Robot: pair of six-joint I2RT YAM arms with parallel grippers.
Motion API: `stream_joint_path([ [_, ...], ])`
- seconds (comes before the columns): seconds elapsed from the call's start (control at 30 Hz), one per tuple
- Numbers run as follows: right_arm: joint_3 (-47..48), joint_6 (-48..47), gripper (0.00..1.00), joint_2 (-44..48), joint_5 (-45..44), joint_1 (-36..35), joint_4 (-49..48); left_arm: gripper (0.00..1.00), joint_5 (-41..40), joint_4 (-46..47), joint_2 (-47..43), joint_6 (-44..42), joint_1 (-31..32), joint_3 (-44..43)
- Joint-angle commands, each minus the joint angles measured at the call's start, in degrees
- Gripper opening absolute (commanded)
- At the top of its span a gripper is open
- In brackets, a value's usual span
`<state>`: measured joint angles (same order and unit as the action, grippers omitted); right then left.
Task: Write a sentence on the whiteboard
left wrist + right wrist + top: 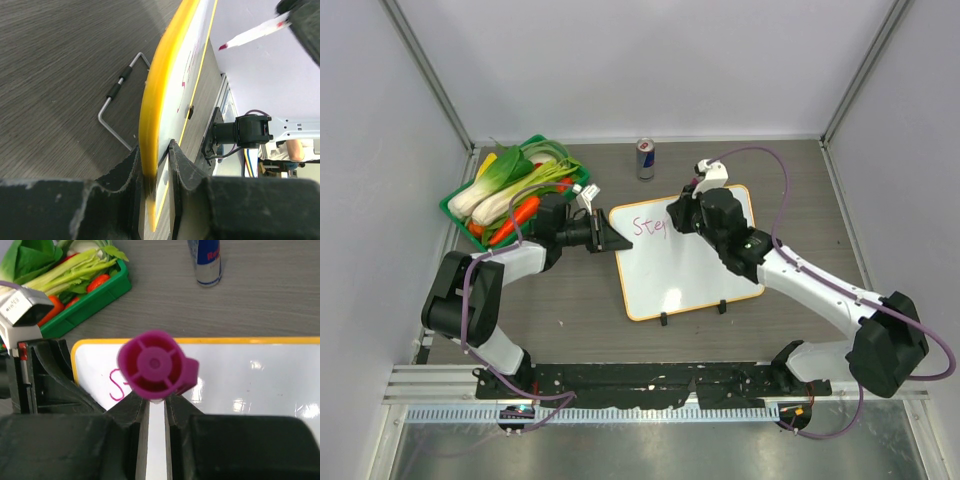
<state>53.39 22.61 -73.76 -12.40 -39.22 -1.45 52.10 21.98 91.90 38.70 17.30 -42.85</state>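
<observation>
Top view, working up from the bottom of the frame. Both arm bases are sitting at the lower edge, and the arms are reaching up toward mid-frame.

The board (690, 275) is tilted up off the table (800, 200) at the centre, slightly rotated. Its two black clips (663, 320) are on the lower edge.

The left gripper (610, 240) is pinching the board's left edge. In the left wrist view its fingers (182, 167) are standing narrow, one on each side of the yellow rim (165, 75), so I am logging a firm grip on the board.

The right gripper (682, 215) is hanging over the board's upper left part. Its fingers are closing tight on a magenta marker (154, 365), seen end-on in the right wrist view. In the left wrist view the marker tip (222, 46) is pointing at the board face from the upper right. I cannot tell whether it is touching.

The sentence (650, 225) is showing only as pink "Step" near the board's upper left corner. The right wrist view is catching just the "S".

Further up, a green basket (455, 205) of vegetables is sitting at upper left, just beyond the left gripper. A can (645, 158) is standing upright at top centre, apart from the board.
</observation>
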Motion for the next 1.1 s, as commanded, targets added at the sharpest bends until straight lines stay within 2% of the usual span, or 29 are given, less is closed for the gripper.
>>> stream_joint_path([
  [0.0,5.0,-1.3,0.01,-1.5,-2.5,0.6,-3.6,0.00,-3.1,-4.8,1.1,-5.0,2.6,0.8],
  [0.23,4.7,0.0,0.01,-5.3,-2.4,1.3,-3.6,0.00,-3.1,-4.8,1.7,-5.1,2.6,0.4],
  [1.07,1.3,-0.8,0.01,-3.0,-6.3,2.7,-1.4,0.00,-3.3,-5.4,1.7,-5.5,2.5,0.7],
])
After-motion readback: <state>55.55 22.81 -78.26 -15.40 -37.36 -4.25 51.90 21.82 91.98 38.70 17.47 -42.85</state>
